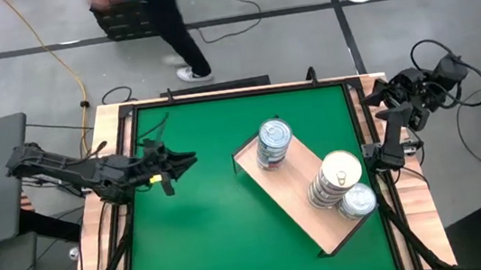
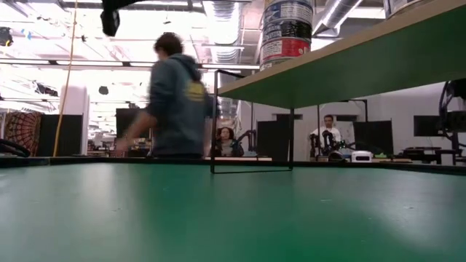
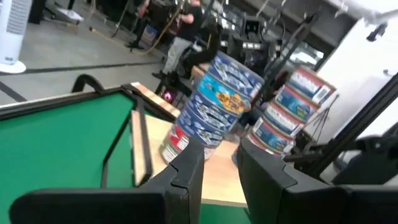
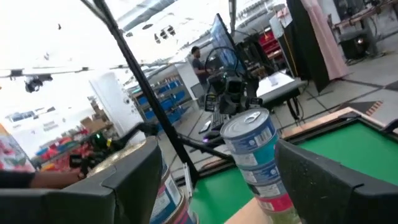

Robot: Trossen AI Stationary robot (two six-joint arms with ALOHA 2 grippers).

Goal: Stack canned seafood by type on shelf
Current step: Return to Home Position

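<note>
The green mat (image 1: 215,229) spreads under both arms, and beyond its far edge, well past either tool, a person (image 1: 159,21) in a hooded top crosses the floor. The shelf (image 1: 298,206), a light-wood board set at a slant on a thin black frame, lies ahead of the left gripper (image 1: 187,162). One of its corners is just beside the right gripper (image 1: 375,156). The left gripper hangs above the mat, well apart from the board and pointing at it, its fingers (image 3: 186,174) a little apart and holding nothing. The right gripper sits at the table's right rim, its fingers (image 4: 127,180) spread wide and empty. The canned seafood stands on the shelf in three stacks. The blue stack (image 1: 274,143), silver-lidded with a pink-banded tin at its foot, is the one closest to the left gripper, and it shows straight ahead of the right gripper, framed between its fingers. The gold-lidded stack (image 1: 338,177) is close beside the right gripper. The third stack (image 1: 358,201), silver on top, stands touching it or nearly so, on the side away from the left gripper.
</note>
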